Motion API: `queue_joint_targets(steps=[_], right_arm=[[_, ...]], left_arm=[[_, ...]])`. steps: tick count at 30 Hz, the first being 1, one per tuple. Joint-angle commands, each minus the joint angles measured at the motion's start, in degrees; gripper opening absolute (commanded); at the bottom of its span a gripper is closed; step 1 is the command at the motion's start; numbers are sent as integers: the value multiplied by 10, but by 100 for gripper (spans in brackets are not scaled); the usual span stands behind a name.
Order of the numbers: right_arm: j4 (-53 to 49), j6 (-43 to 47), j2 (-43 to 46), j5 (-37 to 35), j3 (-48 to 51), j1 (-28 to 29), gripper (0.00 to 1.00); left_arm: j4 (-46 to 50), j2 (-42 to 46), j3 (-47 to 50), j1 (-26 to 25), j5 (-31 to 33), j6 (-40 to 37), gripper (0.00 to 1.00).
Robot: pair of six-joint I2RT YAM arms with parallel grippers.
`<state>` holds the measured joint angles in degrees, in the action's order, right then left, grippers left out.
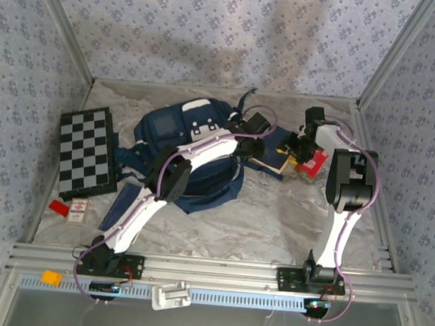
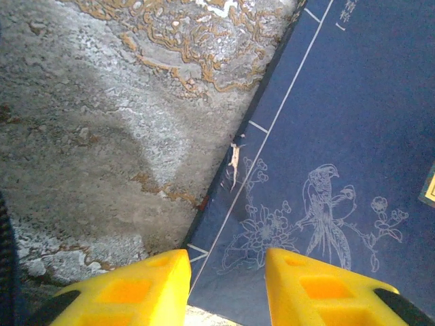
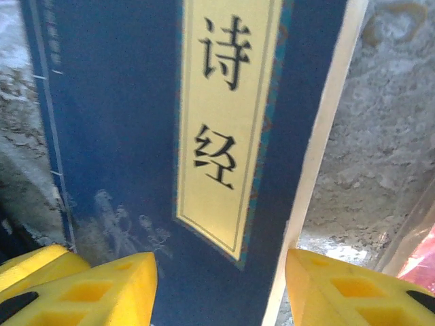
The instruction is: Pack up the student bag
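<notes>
Booklet (image 1: 273, 159) lies right of student bag (image 1: 167, 128), chessboard (image 1: 87, 153) left.

In the top view the left arm (image 1: 195, 152) crosses the student bag (image 1: 163, 128) and hides its middle, and arm links cover part of the booklet (image 1: 272, 160) at centre right. The print on the small box (image 1: 81, 210) at lower left is too small to read. In the left wrist view the booklet (image 2: 340, 136) runs off the right edge, its yellow label (image 2: 429, 190) a mere sliver. In the right wrist view a blurred red object (image 3: 421, 261) is cut by the lower right corner
</notes>
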<state>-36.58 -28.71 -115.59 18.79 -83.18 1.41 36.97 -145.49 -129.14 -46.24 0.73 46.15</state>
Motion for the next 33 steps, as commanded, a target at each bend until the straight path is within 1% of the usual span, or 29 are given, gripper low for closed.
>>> queue_joint_targets(steps=[1, 2, 5, 9, 13, 17, 19, 22, 26, 29, 33], right_arm=[[-19, -11, -5, -25, -3, 6, 55], [-30, -8, -6, -35, -4, 7, 57], [-14, -14, -7, -27, 9, 3, 58], [-10, -13, -21, -17, 6, 14, 58], [-8, -11, -27, 5, -1, 16, 53], [5, -6, 7, 15, 2, 16, 46], [-4, -6, 21, 14, -3, 15, 45], [10, -7, 39, 40, -1, 10, 42], [4, -5, 61, 34, 4, 8, 39], [16, -6, 72, 49, 17, 1, 34], [19, -2, 74, 51, 31, -6, 29]], left_arm=[[46, -7, 15, 8, -15, -1, 35], [52, -8, 14, 9, -9, 0, 35], [58, -6, 13, 10, -7, 0, 35], [54, -6, 12, 6, -13, 3, 35], [57, -8, 10, 3, -14, 1, 35], [57, -9, 9, 1, -14, 3, 35], [57, -13, 7, -1, -15, 3, 35], [60, -16, 2, -2, -14, 3, 35], [64, -17, 2, -3, -13, 3, 35], [64, -16, 2, -3, -12, 2, 35], [64, -16, 0, -3, -12, 2, 35]])
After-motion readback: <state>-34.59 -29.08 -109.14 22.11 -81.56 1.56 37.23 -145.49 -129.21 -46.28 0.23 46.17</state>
